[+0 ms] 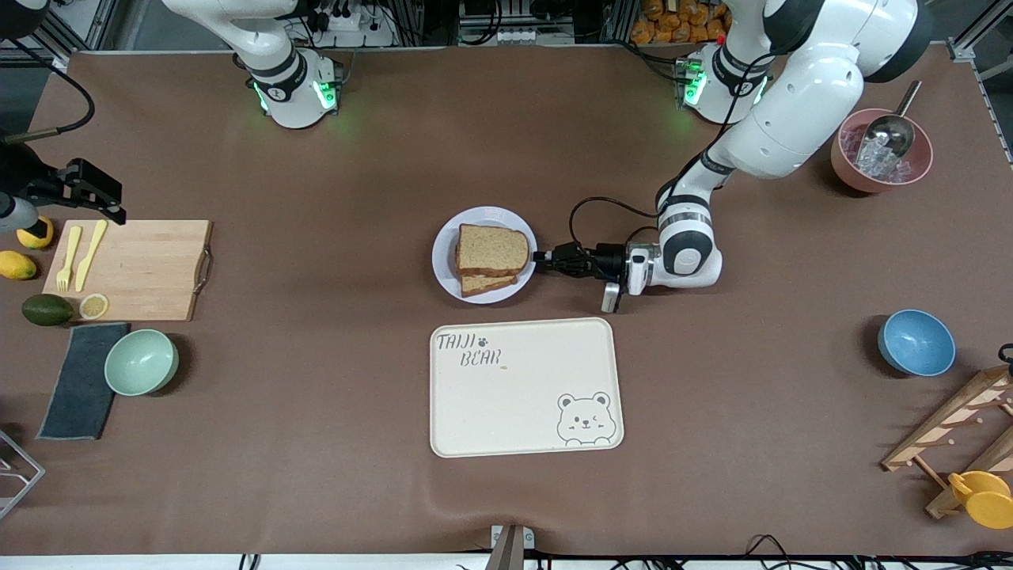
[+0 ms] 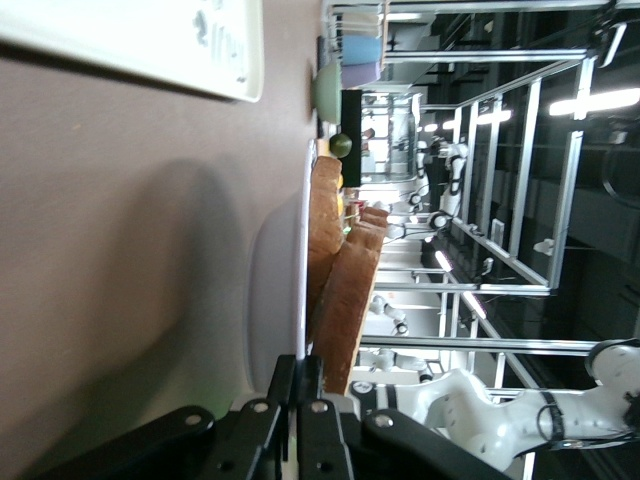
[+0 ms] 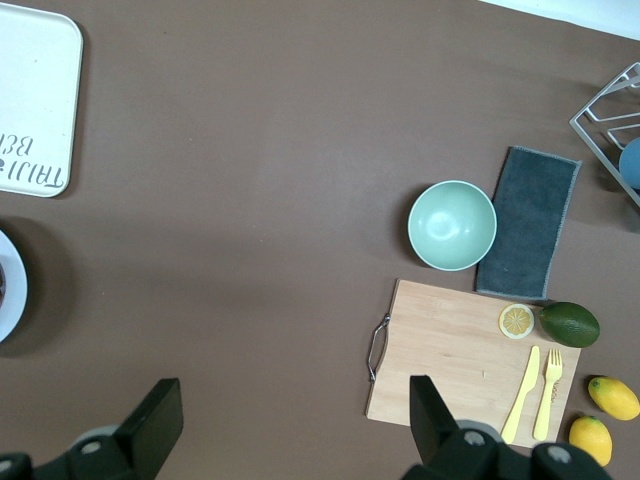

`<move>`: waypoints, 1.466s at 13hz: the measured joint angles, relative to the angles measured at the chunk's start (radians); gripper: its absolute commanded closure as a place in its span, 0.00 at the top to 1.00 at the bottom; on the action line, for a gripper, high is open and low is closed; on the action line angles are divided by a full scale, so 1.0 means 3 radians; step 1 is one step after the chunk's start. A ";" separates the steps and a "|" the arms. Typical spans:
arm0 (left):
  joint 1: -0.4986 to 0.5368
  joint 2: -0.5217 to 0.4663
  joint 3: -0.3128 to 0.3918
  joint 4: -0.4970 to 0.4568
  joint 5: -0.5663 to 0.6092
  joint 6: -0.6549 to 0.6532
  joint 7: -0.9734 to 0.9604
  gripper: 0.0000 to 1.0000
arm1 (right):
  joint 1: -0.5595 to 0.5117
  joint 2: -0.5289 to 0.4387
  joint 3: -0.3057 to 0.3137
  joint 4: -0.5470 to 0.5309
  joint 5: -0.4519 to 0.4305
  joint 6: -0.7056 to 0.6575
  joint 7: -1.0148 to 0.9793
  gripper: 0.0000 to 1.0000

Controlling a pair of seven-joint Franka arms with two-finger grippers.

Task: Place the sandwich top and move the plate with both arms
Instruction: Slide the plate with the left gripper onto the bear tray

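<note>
Sandwich top (image 1: pixel 492 248) already on the stack on the plate (image 1: pixel 445 267), mid-worktop, just farther from the front camera than the bear tray (image 1: pixel 525 427); left tool (image 1: pixel 543 257) pinched shut on the plate's rim. Right tool (image 3: pixel 290 425), jaws wide and empty, hangs over the cutting board's (image 1: pixel 146 271) end. Judgement: bring it to the plate's free rim, lift level. Tray bare; pink bowl (image 1: pixel 845 162) holds ice and scoop; green bowl (image 1: pixel 141 362) and blue bowl (image 1: pixel 916 342) empty.

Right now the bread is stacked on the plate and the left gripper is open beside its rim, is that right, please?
Not quite: the left gripper is shut on the rim of the plate, as the left wrist view shows. The bread is indeed stacked on the plate.
</note>
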State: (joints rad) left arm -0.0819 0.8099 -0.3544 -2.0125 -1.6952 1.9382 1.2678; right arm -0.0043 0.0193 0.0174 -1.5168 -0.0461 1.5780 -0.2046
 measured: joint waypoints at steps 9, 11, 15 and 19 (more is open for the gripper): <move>0.0511 -0.0078 -0.0337 0.0006 0.0000 -0.0035 0.0021 0.00 | 0.0001 0.0000 0.0006 0.0000 0.0000 -0.0004 0.0000 1.00; 0.0610 -0.0090 -0.0367 0.0006 0.0000 -0.0036 0.0021 0.00 | 0.0001 0.0000 0.0008 0.0000 0.0000 -0.0004 0.0000 1.00; 0.0802 -0.0200 -0.0371 0.0008 0.0197 -0.0040 -0.0222 0.00 | 0.0002 0.0000 0.0011 -0.0001 0.0000 -0.0004 0.0000 1.00; 0.0874 -0.0286 -0.0352 0.0108 0.0399 -0.0040 -0.0475 0.00 | 0.0004 0.0000 0.0016 -0.0007 0.0000 -0.0004 0.0000 1.00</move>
State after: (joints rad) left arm 0.1803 0.7242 -0.4601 -1.9801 -1.5755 1.9263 1.1254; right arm -0.0030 0.0194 0.0221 -1.5189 -0.0461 1.5767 -0.2046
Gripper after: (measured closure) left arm 0.960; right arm 0.000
